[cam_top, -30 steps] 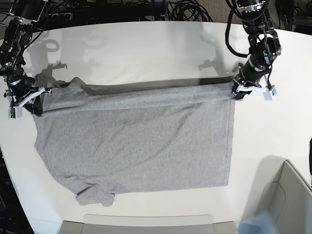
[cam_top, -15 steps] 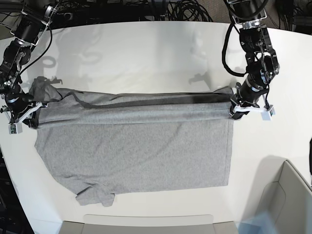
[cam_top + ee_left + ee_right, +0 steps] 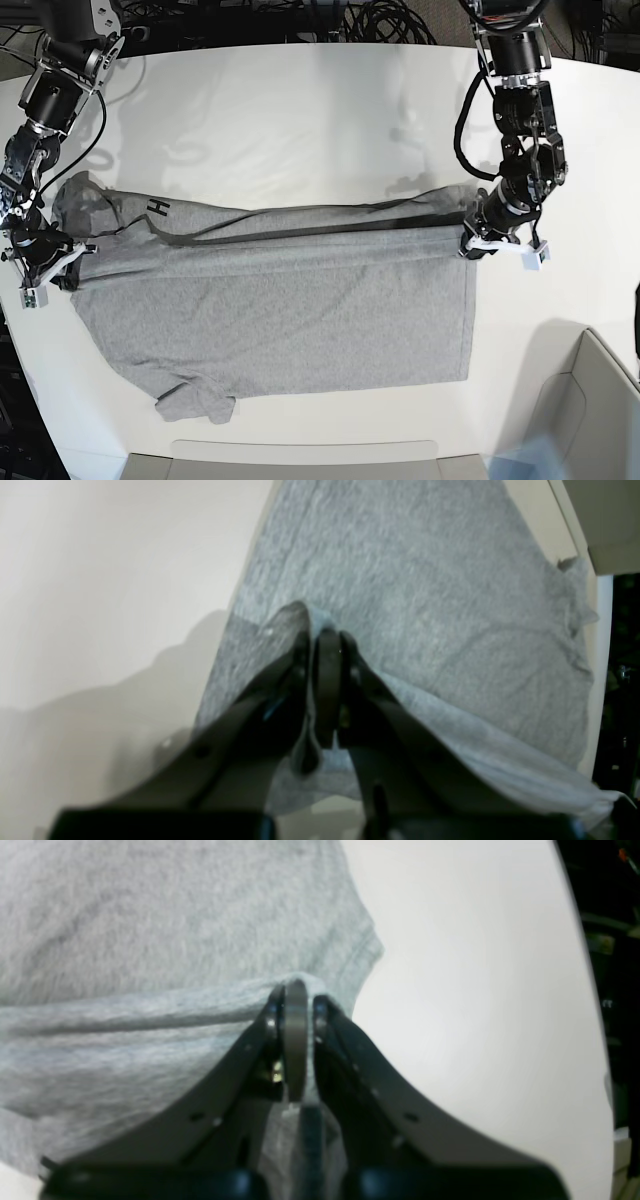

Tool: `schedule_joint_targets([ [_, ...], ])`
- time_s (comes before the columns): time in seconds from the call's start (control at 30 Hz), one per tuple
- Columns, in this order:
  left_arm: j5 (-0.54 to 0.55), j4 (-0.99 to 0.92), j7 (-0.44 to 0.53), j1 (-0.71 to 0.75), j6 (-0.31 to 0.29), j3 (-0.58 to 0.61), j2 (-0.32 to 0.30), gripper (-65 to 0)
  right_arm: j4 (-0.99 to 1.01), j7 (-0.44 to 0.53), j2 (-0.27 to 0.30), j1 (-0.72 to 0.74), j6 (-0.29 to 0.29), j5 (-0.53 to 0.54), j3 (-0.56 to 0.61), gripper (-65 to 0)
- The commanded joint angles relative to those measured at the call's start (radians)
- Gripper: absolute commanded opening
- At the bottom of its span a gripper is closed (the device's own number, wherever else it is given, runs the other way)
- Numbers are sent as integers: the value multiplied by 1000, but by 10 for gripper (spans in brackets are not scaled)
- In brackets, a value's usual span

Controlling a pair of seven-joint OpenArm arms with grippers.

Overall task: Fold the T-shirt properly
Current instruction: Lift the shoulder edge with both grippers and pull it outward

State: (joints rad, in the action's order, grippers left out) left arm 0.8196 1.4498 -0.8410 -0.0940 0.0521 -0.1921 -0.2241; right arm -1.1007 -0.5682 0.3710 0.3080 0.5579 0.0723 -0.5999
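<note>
The heather-grey T-shirt [image 3: 290, 310] lies spread on the white table [image 3: 300, 110], its far edge lifted and doubled over toward the front. Dark lettering [image 3: 158, 208] shows on the turned-up underside near the left. My left gripper [image 3: 478, 245] is shut on the shirt's hem corner at the right. In the left wrist view the left gripper [image 3: 325, 640] pinches a ridge of the T-shirt [image 3: 425, 580]. My right gripper [image 3: 62, 262] is shut on the shoulder end at the left. The right gripper [image 3: 296, 990] clamps a fold of the T-shirt [image 3: 150, 915] in its own wrist view.
A grey bin [image 3: 590, 410] stands at the front right corner. A flat grey tray edge [image 3: 300, 460] runs along the front of the table. Black cables [image 3: 370, 20] lie behind the table's far edge.
Both grippers have moved toward the front of the table, dragging the held edge of the shirt over its body. The turned-up underside with dark lettering now shows at the left.
</note>
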Motion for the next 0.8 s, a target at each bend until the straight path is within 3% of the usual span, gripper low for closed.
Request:
schedule_joint_targets([
  [0.0,4,10,19,-33,-1,-2,-11,-650,14,55,26,50,1,-9,8,-650],
  [0.23,4,-134,19,-106,-1,-2,-5,-650,284,228,23,194,-3,-125,28,-650],
  [0.37,4,-151,19,-114,-1,-2,-5,-631,339,256,20,222,-2,-156,27,-643],
  [0.5,4,-151,16,-115,-1,0,-5,-488,336,258,18,224,0,-150,27,-474],
  [0.6,4,-151,7,-115,-1,0,-5,-471,336,258,18,236,11,-150,27,-370],
  [0.77,11,-146,6,-115,-1,0,-5,-476,331,256,27,239,60,-148,21,-352],
])
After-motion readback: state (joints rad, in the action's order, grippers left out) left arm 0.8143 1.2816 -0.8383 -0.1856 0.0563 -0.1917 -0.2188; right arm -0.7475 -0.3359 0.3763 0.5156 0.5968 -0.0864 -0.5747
